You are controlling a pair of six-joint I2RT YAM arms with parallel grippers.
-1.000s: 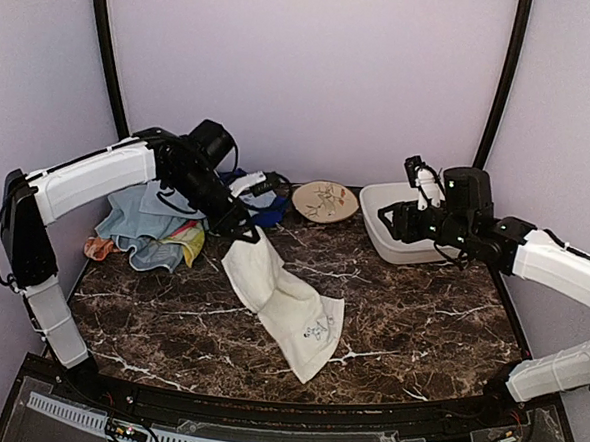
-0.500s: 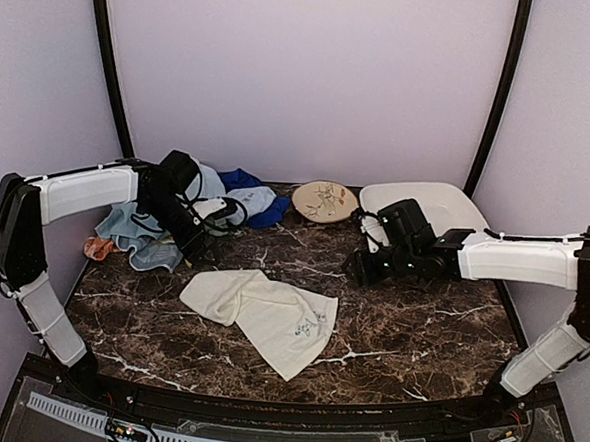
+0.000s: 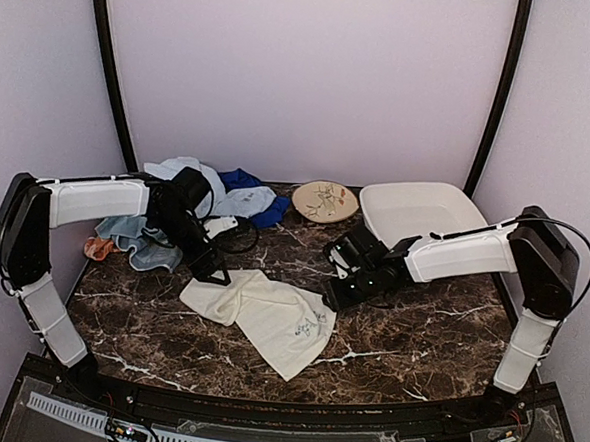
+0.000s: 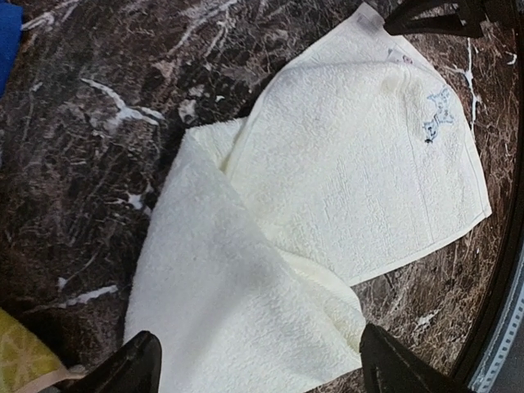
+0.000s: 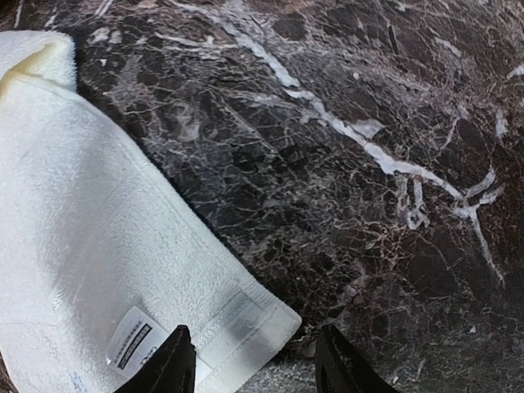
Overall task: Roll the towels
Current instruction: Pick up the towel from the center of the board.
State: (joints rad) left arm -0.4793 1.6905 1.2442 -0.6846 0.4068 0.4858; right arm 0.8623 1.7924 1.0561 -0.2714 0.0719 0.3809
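On the table (image 3: 448, 341) lie one cream towel (image 3: 269, 315), one plate (image 3: 324, 200).

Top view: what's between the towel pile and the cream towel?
In the top view, the left gripper, fingers open, hangs between the pile and the cream towel, at the towel's edge. Otherwise there is only a bare strip of table.
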